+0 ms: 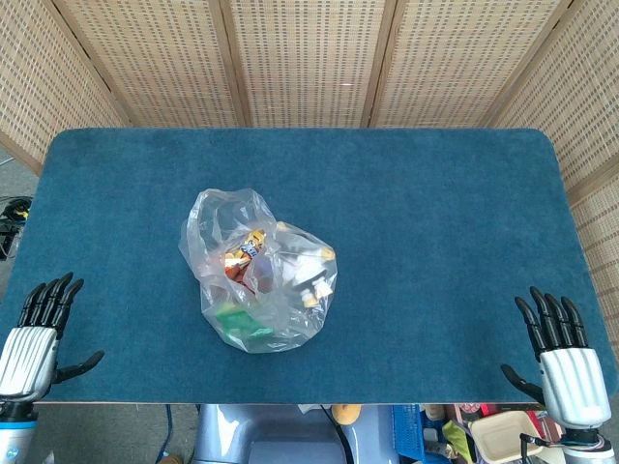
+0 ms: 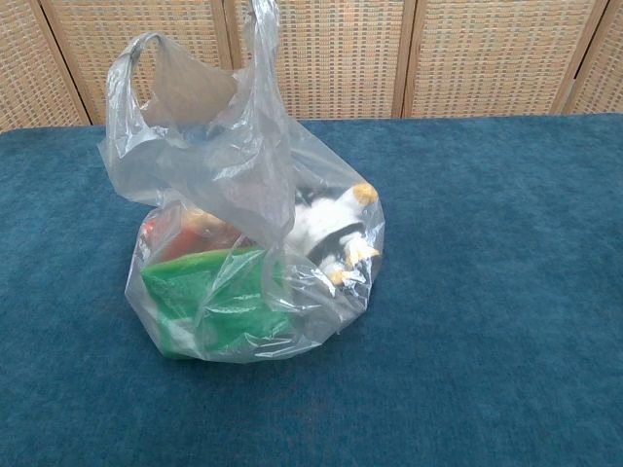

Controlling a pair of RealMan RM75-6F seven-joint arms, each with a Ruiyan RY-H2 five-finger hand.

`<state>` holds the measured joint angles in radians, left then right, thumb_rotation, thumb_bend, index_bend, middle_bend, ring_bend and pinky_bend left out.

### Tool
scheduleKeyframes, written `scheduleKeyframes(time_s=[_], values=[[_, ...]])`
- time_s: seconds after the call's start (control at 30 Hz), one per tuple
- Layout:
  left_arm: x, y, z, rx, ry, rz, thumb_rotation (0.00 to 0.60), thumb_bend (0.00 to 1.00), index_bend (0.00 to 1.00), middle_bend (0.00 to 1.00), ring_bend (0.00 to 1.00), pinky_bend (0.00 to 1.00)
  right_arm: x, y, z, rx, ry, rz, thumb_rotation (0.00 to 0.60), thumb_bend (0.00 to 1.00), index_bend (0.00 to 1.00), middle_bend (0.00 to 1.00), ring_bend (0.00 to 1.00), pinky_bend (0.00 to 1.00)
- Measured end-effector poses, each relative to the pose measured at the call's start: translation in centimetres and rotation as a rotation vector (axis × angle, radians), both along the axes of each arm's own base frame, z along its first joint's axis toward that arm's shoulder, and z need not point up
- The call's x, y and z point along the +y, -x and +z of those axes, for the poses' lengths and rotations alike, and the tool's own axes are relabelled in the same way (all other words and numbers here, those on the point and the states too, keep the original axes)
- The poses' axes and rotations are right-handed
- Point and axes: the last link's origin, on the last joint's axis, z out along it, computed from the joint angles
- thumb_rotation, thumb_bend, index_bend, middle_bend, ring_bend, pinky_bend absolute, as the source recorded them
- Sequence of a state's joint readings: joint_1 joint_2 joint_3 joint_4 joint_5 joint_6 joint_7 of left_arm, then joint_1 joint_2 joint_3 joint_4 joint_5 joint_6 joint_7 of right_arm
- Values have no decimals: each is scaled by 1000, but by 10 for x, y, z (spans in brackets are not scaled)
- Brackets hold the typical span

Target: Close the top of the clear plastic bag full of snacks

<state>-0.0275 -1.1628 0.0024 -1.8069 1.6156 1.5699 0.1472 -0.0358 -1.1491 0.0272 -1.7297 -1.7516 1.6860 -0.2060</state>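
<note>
Woven cane screens (image 1: 309, 58) are standing behind a blue carpeted worktop (image 1: 435, 242), and we are looking down on it from the head view. We are seeing the clear plastic bag (image 1: 256, 275) sitting left of the worktop's middle, toward nine o'clock from the centre. Through its film we are making out a green packet (image 2: 209, 302) low in front, something orange-red behind it, and a white and black item with yellow tips (image 2: 326, 229) at about three o'clock inside the bag.

Our left robot hand (image 1: 39, 338) is hovering at the near left corner with its fingers spread and nothing in them. Our right robot hand (image 1: 561, 353) is hovering at the near right corner, likewise spread and empty. Both are well apart from the bag.

The bag's mouth (image 2: 185, 83) is standing open and upright in the chest view. We judge that closing has not yet begun: reaching, gathering the loose top and drawing it together are all remaining.
</note>
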Motion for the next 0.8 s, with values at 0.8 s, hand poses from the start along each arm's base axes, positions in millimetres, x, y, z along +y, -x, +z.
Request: scheduleKeyframes(time_s=[0.8], values=[[-1,4,17,-1,-67,39,600,170,0,0,0,0,-89,-45,7,-178,-120,239,600,0,0,0,0,0]])
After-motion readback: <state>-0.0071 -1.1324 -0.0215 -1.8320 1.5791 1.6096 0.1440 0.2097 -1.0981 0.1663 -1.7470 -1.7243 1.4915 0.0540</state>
